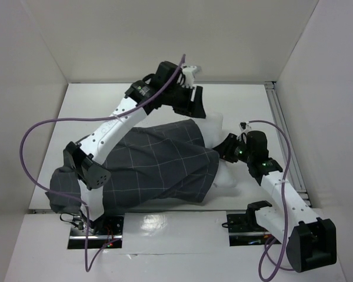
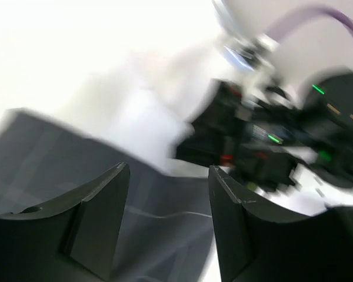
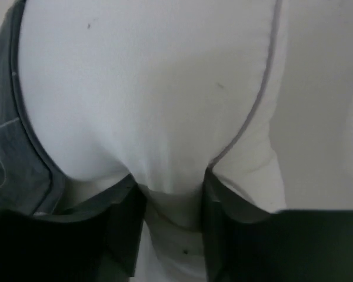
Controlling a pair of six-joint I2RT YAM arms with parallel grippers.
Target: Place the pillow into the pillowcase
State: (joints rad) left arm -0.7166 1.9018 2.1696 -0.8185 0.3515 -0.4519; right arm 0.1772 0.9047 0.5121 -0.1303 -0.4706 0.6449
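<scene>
Handling | puffy white stuffed pillow [image 3: 147,106]: squishy, grab corner | right end effector [image 3: 170,197] apparently pinching it | left end effector [image 2: 167,173] spread

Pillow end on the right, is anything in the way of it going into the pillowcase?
Nothing separate shows in the way. The white end of the pillow pokes out of the pillowcase mouth, with the right claw pinching that end just outside the hem. The left claw is open above the case, holding nothing.
</scene>
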